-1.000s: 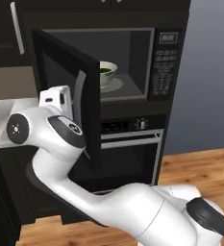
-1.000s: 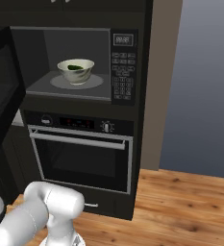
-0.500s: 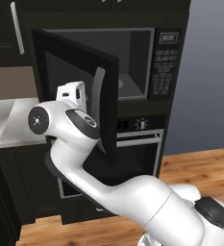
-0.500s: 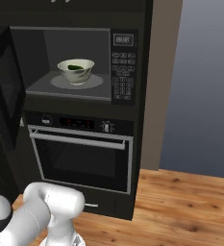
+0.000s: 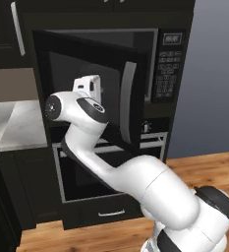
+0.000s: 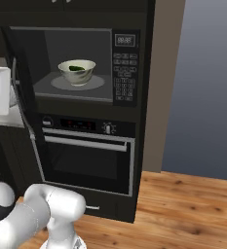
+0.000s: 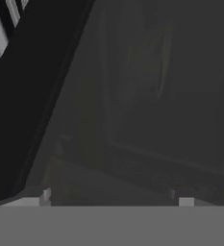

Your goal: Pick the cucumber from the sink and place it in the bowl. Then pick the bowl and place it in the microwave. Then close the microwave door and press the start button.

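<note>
Door-closing is the step: empty, wide-open gripper (image 7: 111,202) should press the wide black glass microwave door (image 5: 94,83) flat, sweeping toward 3 o'clock until it latches.

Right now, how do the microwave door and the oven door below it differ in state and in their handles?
The microwave door stands partly open, swung out from its left edge, while the oven door is shut flat against its front. The microwave door carries a vertical silver handle; the oven door has a horizontal silver handle along its top. Both are black with a dark window.
</note>
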Controlling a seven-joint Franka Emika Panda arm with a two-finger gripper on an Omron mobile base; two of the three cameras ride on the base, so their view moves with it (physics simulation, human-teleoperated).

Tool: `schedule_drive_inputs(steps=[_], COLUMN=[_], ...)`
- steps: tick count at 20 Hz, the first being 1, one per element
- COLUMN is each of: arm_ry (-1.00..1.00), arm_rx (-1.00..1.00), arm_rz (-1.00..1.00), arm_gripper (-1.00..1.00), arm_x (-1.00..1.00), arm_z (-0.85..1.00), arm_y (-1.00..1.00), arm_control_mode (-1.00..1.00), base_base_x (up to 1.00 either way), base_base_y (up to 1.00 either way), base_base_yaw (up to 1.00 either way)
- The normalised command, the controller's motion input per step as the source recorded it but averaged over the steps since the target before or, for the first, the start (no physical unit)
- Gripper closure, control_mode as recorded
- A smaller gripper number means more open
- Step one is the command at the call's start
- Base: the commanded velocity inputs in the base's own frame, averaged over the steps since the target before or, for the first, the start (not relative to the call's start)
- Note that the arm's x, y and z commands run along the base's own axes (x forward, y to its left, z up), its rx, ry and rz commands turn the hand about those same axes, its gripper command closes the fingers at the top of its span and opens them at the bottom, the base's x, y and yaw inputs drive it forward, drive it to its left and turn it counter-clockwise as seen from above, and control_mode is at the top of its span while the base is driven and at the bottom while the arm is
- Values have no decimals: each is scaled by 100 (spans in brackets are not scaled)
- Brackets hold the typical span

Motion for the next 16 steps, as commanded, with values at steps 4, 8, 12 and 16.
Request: schedule_drive_inputs(steps=[4, 8, 12, 16], arm_ry=[0, 0, 0, 0], arm_rx=[-3, -4, -4, -4], arm_rz=[-15, -16, -16, -16], arm_gripper=[-100, -100, -100, -100], arm_x=[70, 70, 69, 73], arm_z=[0, 0, 0, 0], arm_y=[-36, -27, -25, -23], arm_control_mode=[-100, -100, -100, -100], base_base_x=[0, 0, 0, 0], base_base_y=[0, 0, 0, 0], base_base_yaw=[0, 0, 0, 0])
